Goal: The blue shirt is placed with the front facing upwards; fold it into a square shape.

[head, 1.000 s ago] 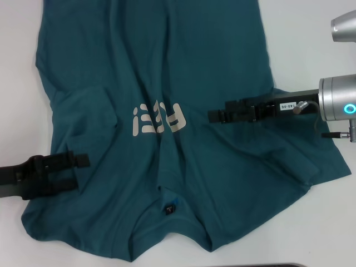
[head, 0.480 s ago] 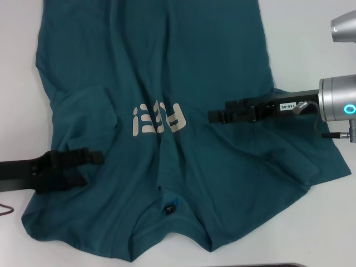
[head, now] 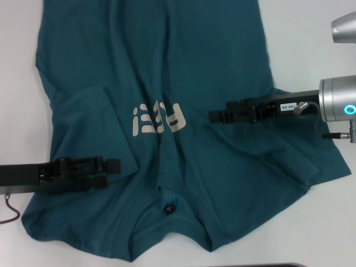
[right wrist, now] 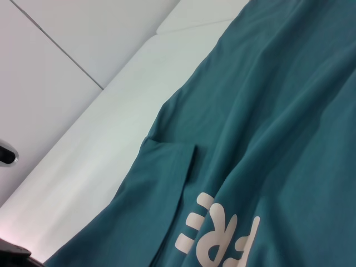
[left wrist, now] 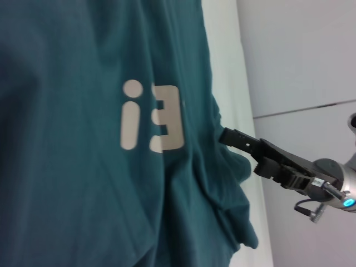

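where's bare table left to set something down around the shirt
Bare white table runs along the blue shirt on its left, and on its right above the right gripper. The middle is all cloth, with the left gripper over the near left sleeve.

1. The head view looks steeply down from above onto the white table (head: 16,67); the blue shirt (head: 167,67) fills most of it, collar toward 6 o'clock.
2. The left wrist view sits low and close over the cloth, facing across the beige lettering (left wrist: 153,122) toward the right gripper (left wrist: 227,136) at about 4 o'clock.
3. The right wrist view is close too, looking obliquely across the shirt to the table's far edge.
4. All three share the lettering.
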Tool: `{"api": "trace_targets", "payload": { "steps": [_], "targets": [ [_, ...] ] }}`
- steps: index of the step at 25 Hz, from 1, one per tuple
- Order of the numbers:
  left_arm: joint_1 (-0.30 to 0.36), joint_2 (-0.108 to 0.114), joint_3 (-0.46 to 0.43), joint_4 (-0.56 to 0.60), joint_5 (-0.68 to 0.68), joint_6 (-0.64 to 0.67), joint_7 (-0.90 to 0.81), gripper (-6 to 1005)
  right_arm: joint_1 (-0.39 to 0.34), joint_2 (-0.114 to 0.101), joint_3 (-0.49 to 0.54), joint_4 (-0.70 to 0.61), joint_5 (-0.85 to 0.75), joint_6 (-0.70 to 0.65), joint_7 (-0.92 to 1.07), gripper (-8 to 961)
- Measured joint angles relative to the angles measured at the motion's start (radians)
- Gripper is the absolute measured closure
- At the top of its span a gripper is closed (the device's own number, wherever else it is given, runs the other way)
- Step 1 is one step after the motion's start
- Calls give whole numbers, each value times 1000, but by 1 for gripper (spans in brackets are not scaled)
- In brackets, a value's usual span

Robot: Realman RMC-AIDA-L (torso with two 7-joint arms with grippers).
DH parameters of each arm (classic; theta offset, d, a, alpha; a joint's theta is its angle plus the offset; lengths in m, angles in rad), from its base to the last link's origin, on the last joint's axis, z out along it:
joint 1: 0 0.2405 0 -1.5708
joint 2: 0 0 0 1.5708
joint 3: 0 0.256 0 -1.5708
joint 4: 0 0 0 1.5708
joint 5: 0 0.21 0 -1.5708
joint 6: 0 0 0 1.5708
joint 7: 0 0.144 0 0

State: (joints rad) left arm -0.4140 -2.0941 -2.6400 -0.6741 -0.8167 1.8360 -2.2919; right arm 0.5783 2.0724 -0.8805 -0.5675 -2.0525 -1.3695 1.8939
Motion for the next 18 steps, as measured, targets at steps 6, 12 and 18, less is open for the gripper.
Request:
{"api": "trace_targets", "payload": {
  "steps": [6,12,18],
  "targets": [
    [30,29,-89,7,-17,-29,7,35,0,0,0,0,-1,2,0,118],
    [48,41,-163,8,-18,91,325,35,0,0,0,0,0,-4,3,119],
    [72,-8,-163,9,-33,99,606,35,0,0,31,-1,11,-16,7,120]
  ]
}}
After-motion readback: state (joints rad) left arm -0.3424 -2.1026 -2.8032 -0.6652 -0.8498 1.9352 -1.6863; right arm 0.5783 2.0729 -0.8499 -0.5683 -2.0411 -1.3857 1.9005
